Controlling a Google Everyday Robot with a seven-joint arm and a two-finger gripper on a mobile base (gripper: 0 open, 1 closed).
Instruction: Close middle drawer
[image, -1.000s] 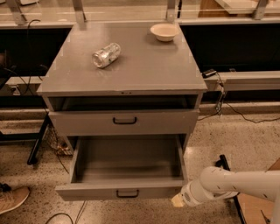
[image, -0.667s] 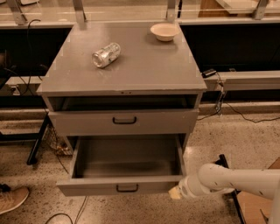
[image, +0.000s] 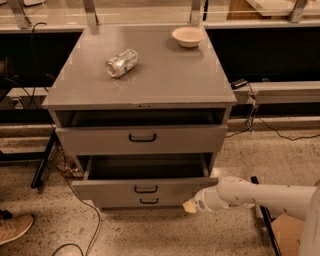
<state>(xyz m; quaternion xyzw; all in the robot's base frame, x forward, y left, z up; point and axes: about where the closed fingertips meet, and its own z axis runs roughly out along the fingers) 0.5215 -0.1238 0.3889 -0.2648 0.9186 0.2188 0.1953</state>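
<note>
The middle drawer (image: 165, 189) is a grey metal tray with a low front panel and a small black bar handle (image: 145, 189). It sticks out a short way from the grey cabinet (image: 150, 75), and a strip of its dark inside shows. My gripper (image: 190, 205) is at the end of the white arm (image: 260, 196), coming in from the right. Its pale tip is against the lower right corner of the drawer's front panel.
Above is a taller drawer front (image: 142, 139), slightly out, and below is a narrow one (image: 141, 201). A crushed can (image: 121, 63) and a white bowl (image: 187, 36) lie on the cabinet top. Cables (image: 70, 175) trail at the left, and a shoe (image: 14, 227) shows at lower left.
The middle drawer has slid inward from well out to only a short way out. My gripper has moved left and toward the cabinet with the drawer front.
</note>
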